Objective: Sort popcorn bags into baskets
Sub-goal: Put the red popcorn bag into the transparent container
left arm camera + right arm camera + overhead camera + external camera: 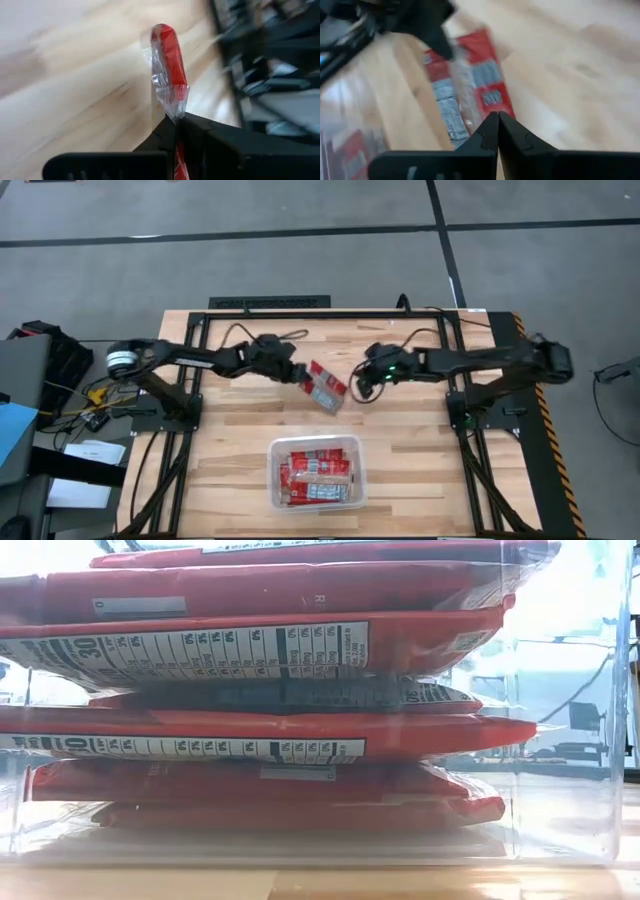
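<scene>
Pinching a red popcorn bag (169, 70) by its clear crimped edge, the left claw (300, 375) has its fingers closed tight on the packet near the middle of the high view. That bag (325, 385) hangs tilted between the two arms, just below centre. The right claw (362, 385) sits just beside it on the right, fingers pressed together with nothing between them, its tips pointing at the packet's label side (470, 87). Below, at lower centre of the frame, the clear plastic basket (275, 475) rests on the wooden surface (420, 460), filled with stacked red popcorn bags (260, 650), nutrition labels facing the low camera.
</scene>
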`<state>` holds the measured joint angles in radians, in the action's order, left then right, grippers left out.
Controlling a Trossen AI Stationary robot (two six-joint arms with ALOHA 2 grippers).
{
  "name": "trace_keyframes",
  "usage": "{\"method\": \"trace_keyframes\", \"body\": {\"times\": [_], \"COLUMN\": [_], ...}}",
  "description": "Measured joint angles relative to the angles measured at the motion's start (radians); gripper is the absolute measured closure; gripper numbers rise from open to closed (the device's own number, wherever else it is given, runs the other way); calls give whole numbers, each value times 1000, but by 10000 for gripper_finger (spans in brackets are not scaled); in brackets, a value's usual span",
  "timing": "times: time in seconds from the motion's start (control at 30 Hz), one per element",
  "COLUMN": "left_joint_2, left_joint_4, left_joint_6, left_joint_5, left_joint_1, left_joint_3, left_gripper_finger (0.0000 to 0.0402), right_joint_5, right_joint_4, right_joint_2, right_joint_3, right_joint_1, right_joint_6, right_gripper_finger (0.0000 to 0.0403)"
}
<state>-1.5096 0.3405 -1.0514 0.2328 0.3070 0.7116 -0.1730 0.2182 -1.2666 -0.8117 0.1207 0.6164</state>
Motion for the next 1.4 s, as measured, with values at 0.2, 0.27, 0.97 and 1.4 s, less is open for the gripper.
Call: {"method": "trace_keyframes", "body": {"times": [0.2,0.27,0.97,1.4], "left_joint_2": [231,302,332,-13], "left_joint_4": [5,9,-19,-36], "left_joint_6": [-54,-74,-372,-438], "left_joint_5": [-125,-180,-1382,-1441], "left_joint_1": [-40,-77,-1075,-1132], "left_joint_3": [0,0,38,299], "left_gripper_finger": [401,401,401,401], "right_joint_5": [-185,-222,-247,-260], "right_joint_4": [186,237,425,453], "right_joint_2": [203,234,227,227], "right_joint_3": [0,0,0,0], "right_joint_1": [-6,-16,-188,-279], "right_joint_6": [73,101,146,147], "right_gripper_finger": [368,374,367,373]}}
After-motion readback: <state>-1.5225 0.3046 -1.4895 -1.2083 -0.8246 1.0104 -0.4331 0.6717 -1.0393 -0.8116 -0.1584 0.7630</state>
